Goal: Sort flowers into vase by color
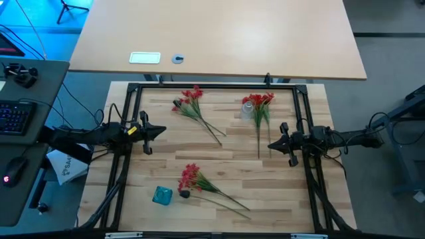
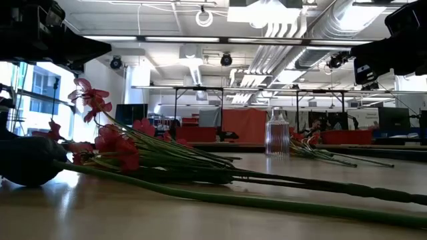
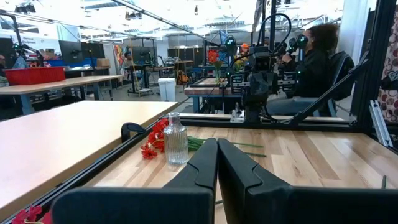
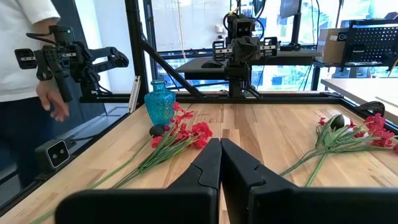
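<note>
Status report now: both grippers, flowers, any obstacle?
Left gripper and right gripper shut, empty. Red flowers lying on wooden table, none in vases. Nothing blocking.

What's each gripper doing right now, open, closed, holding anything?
Left gripper: closed, holding nothing, at the table's left side.
Right gripper: closed, holding nothing, at the table's right side.

The pale butcher-block wooden surface [image 1: 219, 156] shows plank seams and a smooth satin sheen that mirrors the ceiling lights in the low view. A matt black metal frame [image 1: 212, 86] borders it. The ribbed clear glass vase [image 3: 176, 139] looks glossy, as does the faceted teal glass vase [image 4: 160, 104]. The red cloth-like artificial flowers [image 4: 183, 132] sit on smooth green plastic-looking stems. The dark jaws look matt plastic.
</note>
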